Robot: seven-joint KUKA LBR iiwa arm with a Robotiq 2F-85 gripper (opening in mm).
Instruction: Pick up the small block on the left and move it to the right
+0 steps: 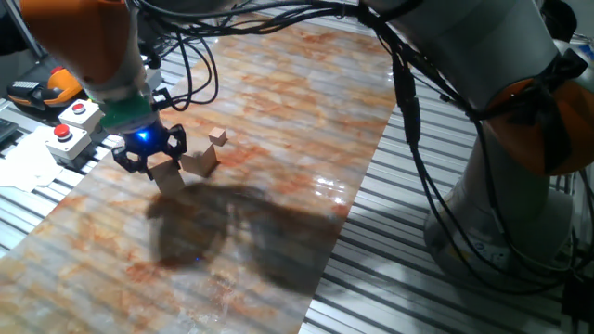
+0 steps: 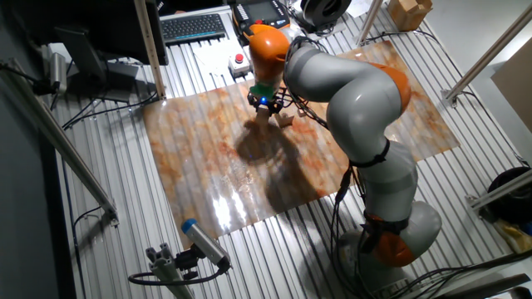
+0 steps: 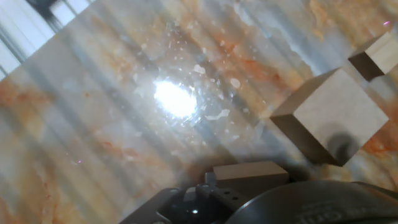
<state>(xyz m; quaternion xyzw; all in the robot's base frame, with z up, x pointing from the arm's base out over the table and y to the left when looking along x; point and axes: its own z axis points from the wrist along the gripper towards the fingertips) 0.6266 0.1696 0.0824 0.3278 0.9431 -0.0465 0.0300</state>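
Note:
My gripper (image 1: 158, 165) is at the left of the marbled table (image 1: 278, 111), shut on the small light-tan block (image 1: 168, 175), which it holds just above the surface. In the hand view this block (image 3: 249, 172) sits close under the camera. The largest, darker cube (image 1: 200, 162) stands just right of the held block and also shows in the hand view (image 3: 329, 115). The tiny brown cube (image 1: 218, 137) lies beyond it, at the hand view's top right (image 3: 380, 55). In the other fixed view the gripper (image 2: 264, 106) is at the far side of the table.
Two red-button boxes (image 1: 67, 135) and an orange-black pendant (image 1: 42, 88) lie off the table's left edge. Black cables (image 1: 195, 65) hang behind the gripper. The arm's base (image 2: 391, 232) stands on the slatted bench to the right. A keyboard (image 2: 193, 26) lies at the back.

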